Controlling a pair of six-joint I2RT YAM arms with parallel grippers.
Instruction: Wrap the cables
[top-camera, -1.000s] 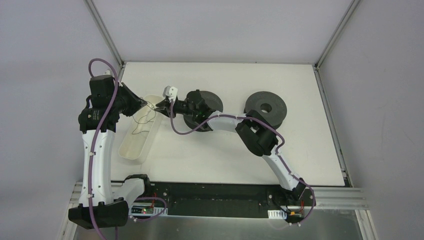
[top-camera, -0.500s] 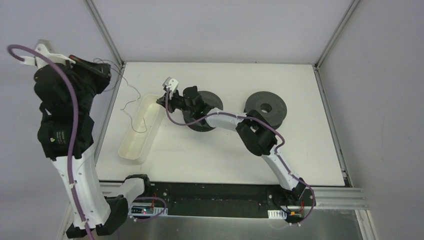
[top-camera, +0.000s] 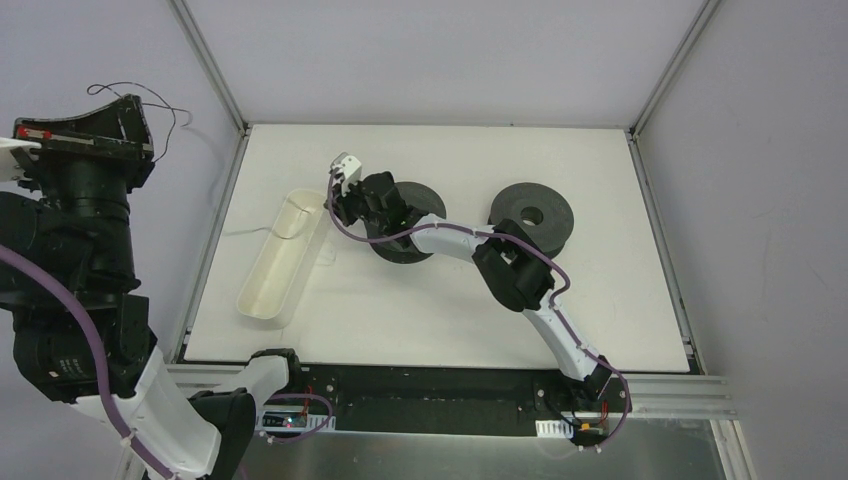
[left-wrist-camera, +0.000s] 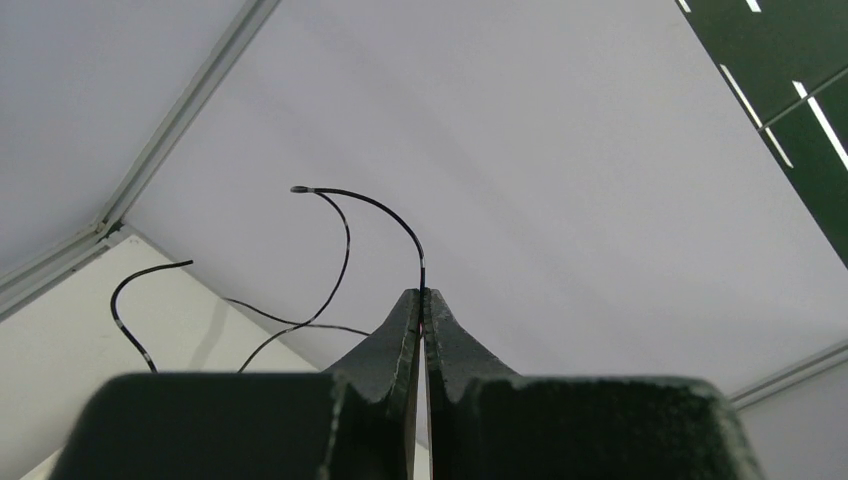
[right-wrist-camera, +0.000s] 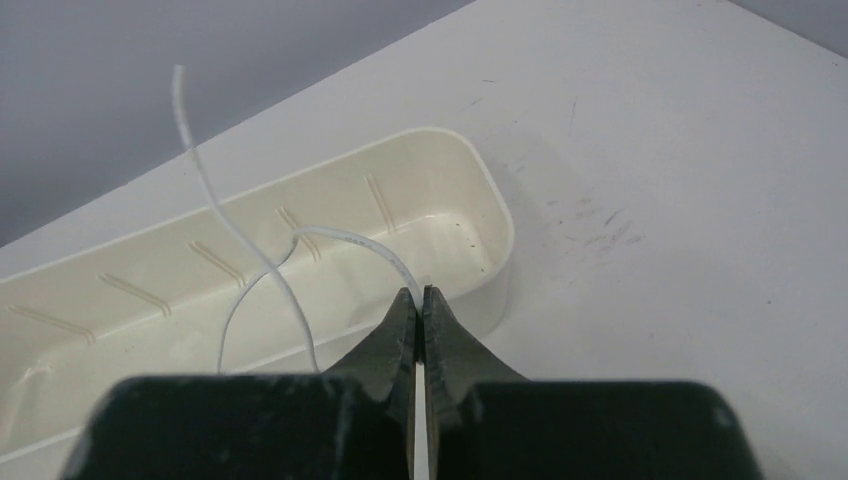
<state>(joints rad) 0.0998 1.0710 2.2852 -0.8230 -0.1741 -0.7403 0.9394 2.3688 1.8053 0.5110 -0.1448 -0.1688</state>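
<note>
A thin black cable (left-wrist-camera: 385, 207) curls up out of my left gripper (left-wrist-camera: 421, 292), which is shut on it. That arm is raised high beyond the table's left edge, and the cable (top-camera: 172, 108) loops in the air beside the gripper (top-camera: 135, 105). My right gripper (right-wrist-camera: 421, 290) is shut on a thin white cable (right-wrist-camera: 345, 236) that loops over the cream tray (right-wrist-camera: 490, 190). From above, the right gripper (top-camera: 335, 210) hangs at the tray's far end (top-camera: 262, 293).
Two black spools stand on the white table: one (top-camera: 425, 203) partly under the right arm, the other (top-camera: 532, 216) at the back right. Metal frame posts run along both table sides.
My left arm swung up and to the left, lifting the black cable out of the tray. The right gripper closed on the white cable at the tray's far end.
</note>
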